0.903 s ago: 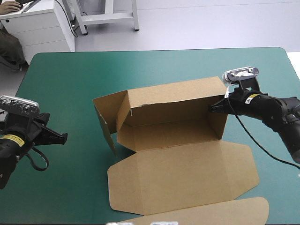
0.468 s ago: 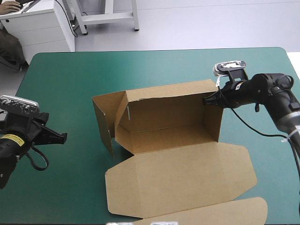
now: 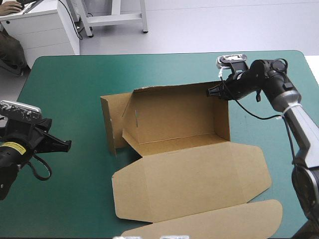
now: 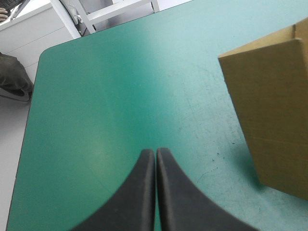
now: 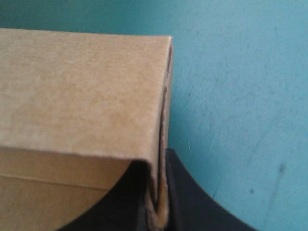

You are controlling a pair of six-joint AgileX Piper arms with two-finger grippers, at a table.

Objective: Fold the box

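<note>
The brown box (image 3: 174, 124) stands at mid-table as an open tray, its back and side walls raised and its lid (image 3: 194, 181) lying flat toward the near edge. My right gripper (image 3: 211, 91) is shut on the box's back right corner, and the right wrist view shows the wall's edge (image 5: 162, 144) pinched between the black fingers (image 5: 185, 192). At the table's left edge my left gripper (image 3: 66, 145) is shut on nothing and clear of the box. Ahead of it, the left wrist view shows the left gripper (image 4: 156, 154) over bare cover, with the box's left wall (image 4: 274, 110) beyond.
A curved piece of brown board (image 3: 214, 224) lies at the near edge, below the lid. The teal-green cover (image 3: 75, 79) lies bare to the left of and behind the box. A white cabinet (image 3: 45, 30) stands beyond the far left corner.
My right gripper has moved toward the far edge and leftward with the box's corner, tipping the back wall backward and down and shifting the whole box slightly. The left arm has stayed still.
</note>
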